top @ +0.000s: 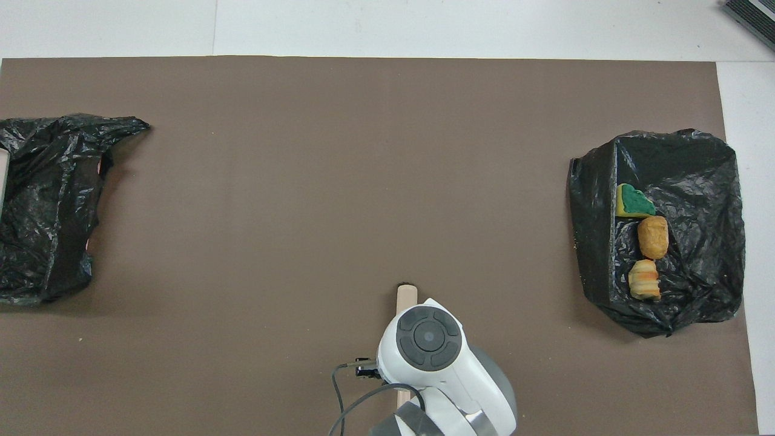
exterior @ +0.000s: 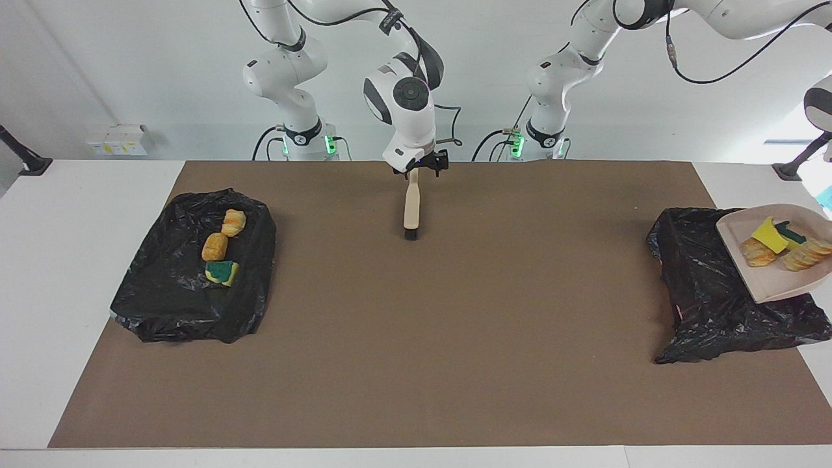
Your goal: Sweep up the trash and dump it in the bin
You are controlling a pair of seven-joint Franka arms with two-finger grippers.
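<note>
A beige dustpan (exterior: 773, 279) hangs tilted over the black-bagged bin (exterior: 705, 286) at the left arm's end of the table. In it lie trash pieces: a yellow sponge (exterior: 769, 235) and bread chunks (exterior: 754, 252). Its handle runs out of the facing view, and my left gripper is out of view there. The overhead view shows that bin (top: 42, 206) without the pan. My right gripper (exterior: 419, 166) stands over the top end of the brush (exterior: 411, 205), fingers spread apart. The brush lies on the mat with its bristles pointing away from the robots.
A second black bag (exterior: 188, 286) at the right arm's end of the table carries two bread chunks (exterior: 214, 247) and a green-yellow sponge (exterior: 221, 272). In the overhead view the right arm's wrist (top: 428, 336) covers most of the brush (top: 405, 295). A brown mat (exterior: 455, 338) covers the table.
</note>
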